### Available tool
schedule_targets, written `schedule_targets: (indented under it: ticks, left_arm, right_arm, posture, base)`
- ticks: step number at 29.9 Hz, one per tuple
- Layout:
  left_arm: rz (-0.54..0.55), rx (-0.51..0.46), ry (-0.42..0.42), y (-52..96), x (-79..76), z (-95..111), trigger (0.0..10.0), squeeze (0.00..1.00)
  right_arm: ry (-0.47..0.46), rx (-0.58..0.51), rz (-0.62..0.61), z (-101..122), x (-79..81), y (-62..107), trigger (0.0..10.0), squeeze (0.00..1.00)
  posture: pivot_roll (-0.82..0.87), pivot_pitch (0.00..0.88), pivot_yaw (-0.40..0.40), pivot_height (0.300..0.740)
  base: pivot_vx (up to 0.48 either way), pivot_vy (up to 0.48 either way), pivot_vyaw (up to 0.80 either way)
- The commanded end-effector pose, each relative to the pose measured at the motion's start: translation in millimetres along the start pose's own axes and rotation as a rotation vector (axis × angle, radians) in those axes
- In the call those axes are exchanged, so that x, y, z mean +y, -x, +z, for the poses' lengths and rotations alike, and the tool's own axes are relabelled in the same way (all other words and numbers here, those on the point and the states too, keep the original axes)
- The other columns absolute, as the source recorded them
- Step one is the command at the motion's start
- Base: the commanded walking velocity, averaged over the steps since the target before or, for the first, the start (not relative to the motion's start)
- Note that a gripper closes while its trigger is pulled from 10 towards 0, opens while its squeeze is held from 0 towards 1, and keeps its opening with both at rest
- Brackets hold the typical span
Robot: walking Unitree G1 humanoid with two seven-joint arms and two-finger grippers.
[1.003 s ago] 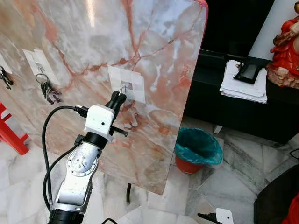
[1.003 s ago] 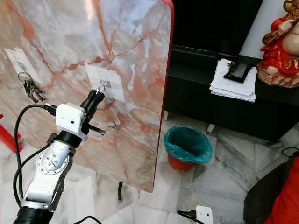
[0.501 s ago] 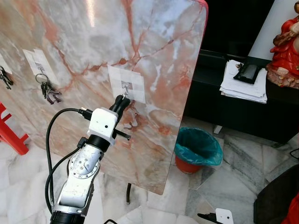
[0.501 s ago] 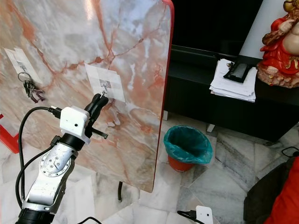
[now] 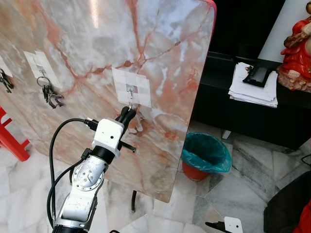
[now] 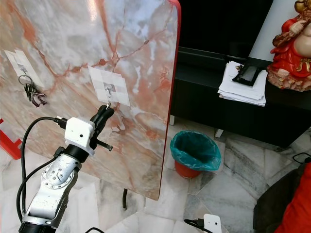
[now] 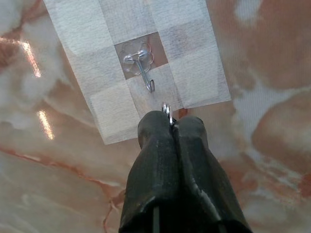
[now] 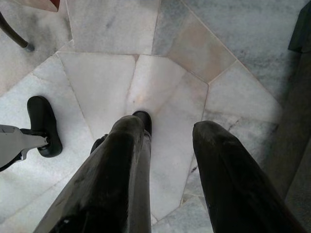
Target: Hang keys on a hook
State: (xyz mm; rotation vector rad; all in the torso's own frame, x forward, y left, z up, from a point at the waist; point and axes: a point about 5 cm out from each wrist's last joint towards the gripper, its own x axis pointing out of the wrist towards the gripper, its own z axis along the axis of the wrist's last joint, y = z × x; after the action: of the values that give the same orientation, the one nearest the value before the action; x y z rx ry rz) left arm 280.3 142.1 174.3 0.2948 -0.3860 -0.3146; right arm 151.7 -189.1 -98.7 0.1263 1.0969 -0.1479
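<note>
The left tool (image 7: 171,127), clamped on the key ring (image 7: 166,111), had dropped just below the hook (image 7: 144,77), leaving the keys unhung.

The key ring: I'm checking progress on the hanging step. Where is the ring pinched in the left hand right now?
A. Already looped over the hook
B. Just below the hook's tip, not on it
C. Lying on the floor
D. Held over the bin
B: in the left wrist view the key ring pokes out of the shut left hand just below the tip of the hook, with a gap between them.
</note>
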Motion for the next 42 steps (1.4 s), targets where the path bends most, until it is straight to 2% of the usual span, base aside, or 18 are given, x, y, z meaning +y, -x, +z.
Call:
schedule_targets:
  ticks: [1, 3, 9, 11, 21, 27, 42]
  left_arm:
    - [-0.012, 0.016, -0.017, 1.6, -1.8, -1.4, 10.0, 0.0]
    - [-0.011, 0.014, -0.02, 1.3, -1.8, -1.0, 10.0, 0.0]
    - [0.005, -0.08, -0.026, -4.1, 1.1, 18.1, 10.0, 0.0]
    - [0.027, -0.136, -0.027, -8.5, 6.1, 31.9, 10.0, 0.0]
    - [0.028, -0.176, -0.042, -14.5, 9.0, 43.9, 10.0, 0.0]
    - [0.051, -0.147, -0.074, -13.9, 13.3, 39.5, 10.0, 0.0]
    - [0.066, -0.097, -0.074, -8.5, 14.8, 29.0, 10.0, 0.0]
  right_arm:
    - [0.004, 0.02, -0.002, -4.1, -0.7, 0.3, 10.0, 0.0]
    - [0.005, 0.02, -0.002, -4.2, -0.6, 0.3, 10.0, 0.0]
    - [0.005, 0.019, -0.004, -4.1, -0.6, 0.3, 10.0, 0.0]
    - [0.006, 0.018, -0.007, -4.0, -1.0, 0.3, 10.0, 0.0]
    - [0.006, 0.016, -0.007, -3.1, -0.7, 0.2, 10.0, 0.0]
    - [0.004, 0.016, -0.005, -3.3, -0.4, 0.2, 10.0, 0.0]
    - [0.008, 0.019, -0.005, -4.0, -1.8, 0.4, 10.0, 0.0]
  posture:
    - [0.15, 0.097, -0.038, 0.74]
    - [0.15, 0.097, -0.038, 0.74]
    - [0.15, 0.097, -0.039, 0.74]
    - [0.15, 0.097, -0.04, 0.74]
    - [0.15, 0.097, -0.039, 0.74]
    - [0.15, 0.098, -0.038, 0.74]
    - [0.15, 0.098, -0.04, 0.74]
  base:
    - [0.0, 0.0, 0.0]
    - [0.0, 0.0, 0.0]
    - [0.0, 0.0, 0.0]
    - [0.0, 0.0, 0.0]
    - [0.0, 0.0, 0.0]
    - [0.0, 0.0, 0.0]
    - [0.0, 0.0, 0.0]
